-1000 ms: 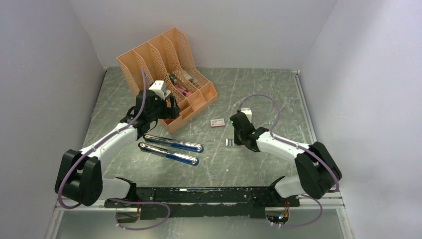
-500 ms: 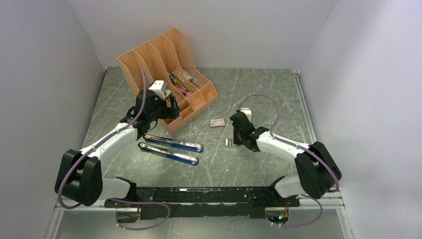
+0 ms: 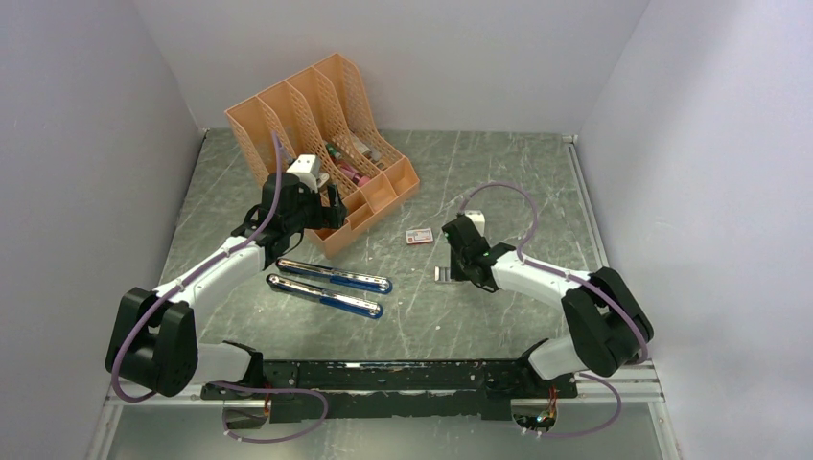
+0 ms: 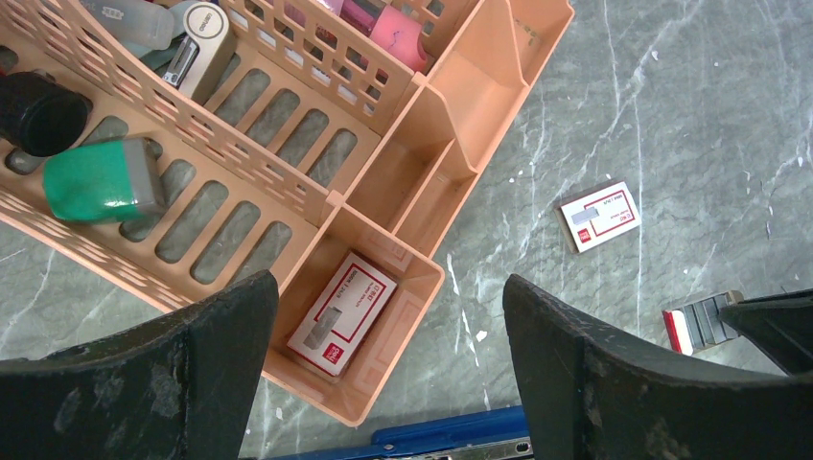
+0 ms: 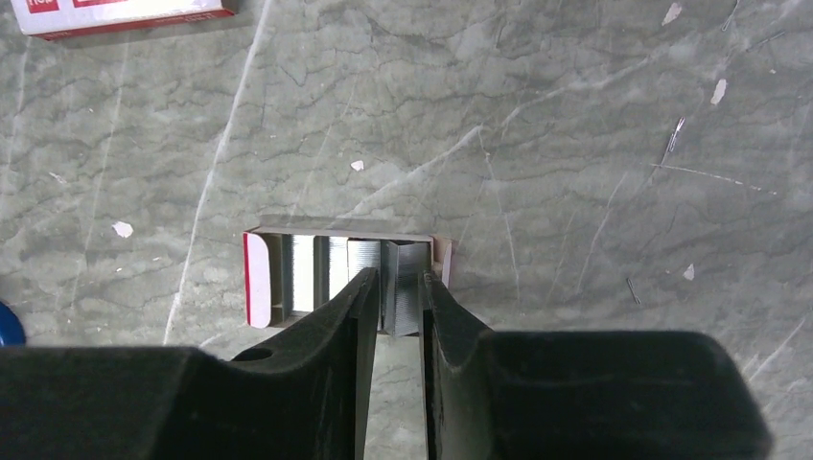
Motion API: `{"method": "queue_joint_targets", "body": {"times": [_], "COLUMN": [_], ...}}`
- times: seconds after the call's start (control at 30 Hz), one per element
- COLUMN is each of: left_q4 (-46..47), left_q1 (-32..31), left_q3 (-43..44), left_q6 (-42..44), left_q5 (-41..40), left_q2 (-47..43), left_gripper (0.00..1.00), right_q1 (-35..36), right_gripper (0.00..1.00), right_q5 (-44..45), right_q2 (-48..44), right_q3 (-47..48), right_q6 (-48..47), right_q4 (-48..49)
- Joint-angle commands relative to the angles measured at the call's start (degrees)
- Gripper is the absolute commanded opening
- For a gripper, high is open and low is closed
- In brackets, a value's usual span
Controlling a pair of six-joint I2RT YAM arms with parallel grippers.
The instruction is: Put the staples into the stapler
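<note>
About to pinch staples (image 5: 403, 266), R gripper (image 5: 398, 283) hides strip's near end; L gripper (image 4: 385, 292) released, stapler (image 4: 451, 433) mostly cut off.

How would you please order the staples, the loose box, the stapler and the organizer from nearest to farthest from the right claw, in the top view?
1. staples, right at the right claw tips.
2. box, just beyond, slightly left.
3. stapler, lying open farther left, mid-table.
4. organizer, at the far left.
</note>
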Motion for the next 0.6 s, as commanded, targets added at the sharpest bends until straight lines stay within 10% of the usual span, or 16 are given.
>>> {"method": "queue_joint_targets", "body": {"times": [0.0,0.57], "left_q4": [2.2,2.2], "left_q1": [0.6,0.6], "left_q3": [-0.2,-0.2], "left_q6": [0.6,0.6], "left_q5": [1.3,1.3], "left_q2": [0.4,0.6], "left_gripper": [0.91,0.91], "right_q1": [-0.4,-0.5], "right_gripper": [0.26,0.35], "right_q5": [0.4,-0.3], "right_q2": [0.7,2.2], "right_q3": [0.1,-1.0], "right_q6": [1.2,2.3], "right_q4": [-1.1,-1.2]}}
